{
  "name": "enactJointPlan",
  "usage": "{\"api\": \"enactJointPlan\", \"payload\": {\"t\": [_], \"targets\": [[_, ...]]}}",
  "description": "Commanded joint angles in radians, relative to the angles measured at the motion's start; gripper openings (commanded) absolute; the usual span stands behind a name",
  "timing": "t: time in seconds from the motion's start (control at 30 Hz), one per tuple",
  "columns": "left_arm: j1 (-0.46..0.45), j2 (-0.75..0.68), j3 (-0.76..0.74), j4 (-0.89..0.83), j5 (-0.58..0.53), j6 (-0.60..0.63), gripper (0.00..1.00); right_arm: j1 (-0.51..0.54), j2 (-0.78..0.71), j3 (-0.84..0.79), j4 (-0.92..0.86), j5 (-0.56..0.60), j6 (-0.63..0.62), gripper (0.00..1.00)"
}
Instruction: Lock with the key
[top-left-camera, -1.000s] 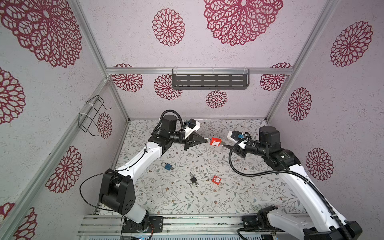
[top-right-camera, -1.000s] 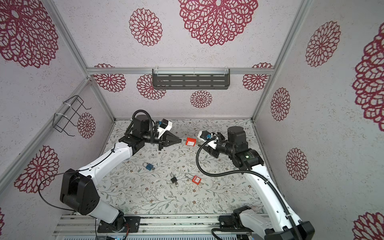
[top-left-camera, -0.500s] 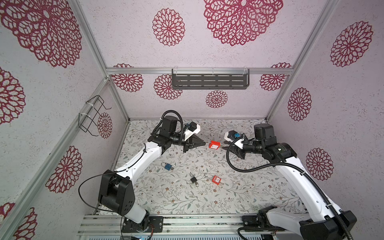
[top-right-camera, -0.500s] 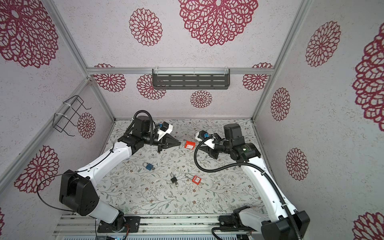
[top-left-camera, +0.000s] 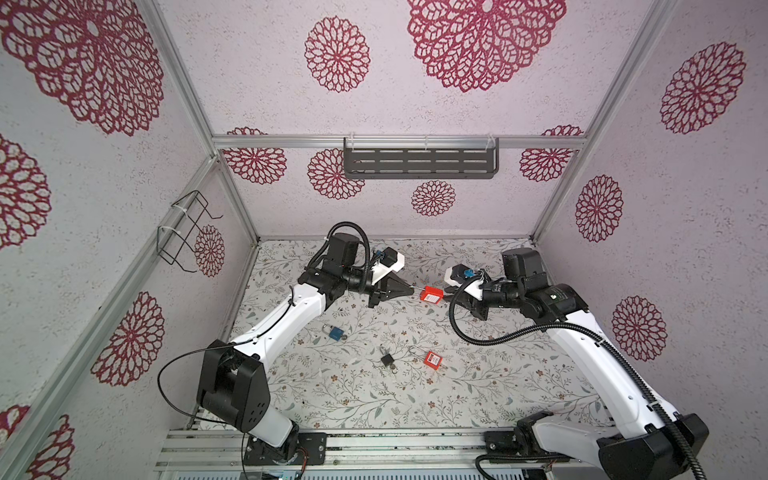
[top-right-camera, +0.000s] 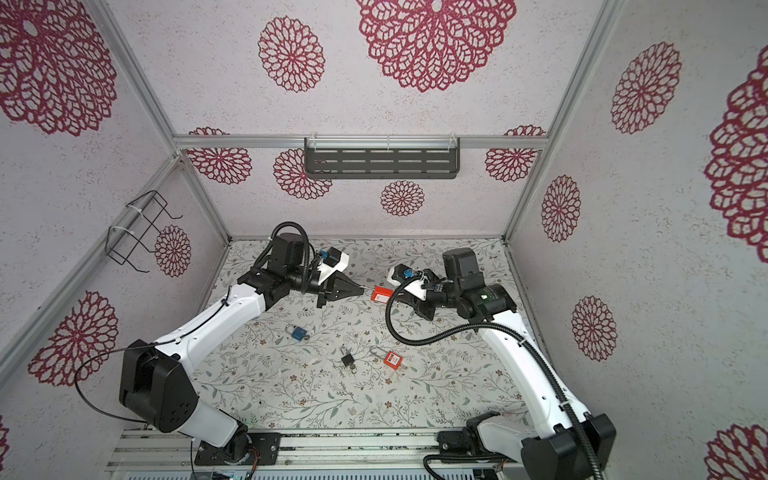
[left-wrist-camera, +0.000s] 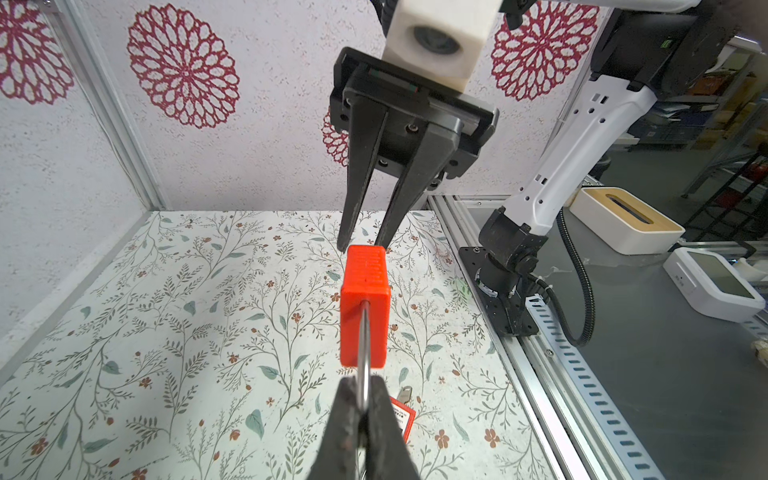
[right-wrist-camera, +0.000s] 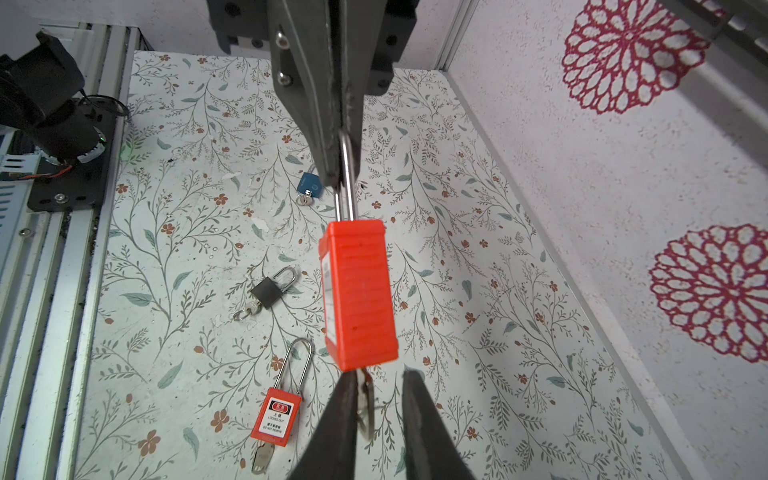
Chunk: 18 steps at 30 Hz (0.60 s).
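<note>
Red padlock (top-left-camera: 430, 294) (top-right-camera: 382, 294) (left-wrist-camera: 365, 307) (right-wrist-camera: 357, 299), suspended in the air above the floral table (top-left-camera: 353, 399), well clear of its surface. Lies roughly level between the two grippers in both top views, near the middle of the cell.

Steel shackle (right-wrist-camera: 347, 174) (left-wrist-camera: 364, 353) pinched in the left gripper (top-left-camera: 411, 291) (top-right-camera: 362, 291) (left-wrist-camera: 361, 399) (right-wrist-camera: 338, 166), jaws pressed together on the loop with no visible gap. Body carried by that grip alone.

Silver key (right-wrist-camera: 368, 409) projecting from the end of the body opposite the shackle. Right gripper (top-left-camera: 445, 296) (top-right-camera: 392, 297) (left-wrist-camera: 361, 247) (right-wrist-camera: 380, 395) straddling that end, jaws spread part way. Key lying against one finger (right-wrist-camera: 336, 419), with a clear gap to the other, so not clamped from both sides.

On the table below, well apart from the held lock:
- Second red padlock (top-left-camera: 433, 359) (top-right-camera: 391, 359) (right-wrist-camera: 277, 419), lying flat with a long shackle and label facing up.
- Black padlock (top-left-camera: 387, 360) (top-right-camera: 347, 359) (right-wrist-camera: 268, 293), just beside it on the left arm's side, apart from it.
- Blue padlock (top-left-camera: 336, 332) (top-right-camera: 300, 332) (right-wrist-camera: 311, 187), farther toward the left arm.

Dark slotted shelf (top-left-camera: 419, 163) on the back wall. Wire basket (top-left-camera: 183, 232) on the left wall.
</note>
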Motion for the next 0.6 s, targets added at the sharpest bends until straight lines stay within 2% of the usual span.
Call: {"api": "enactJointPlan", "payload": {"t": [0.0, 0.57], "targets": [[-0.003, -0.015, 0.035, -0.006, 0.015, 0.031, 0.0, 0.01, 0.001, 0.019, -0.023, -0.009, -0.024, 0.22], [-0.003, -0.005, 0.065, -0.111, 0.034, 0.112, 0.0, 0.01, 0.009, 0.021, -0.052, -0.026, -0.043, 0.12]]}}
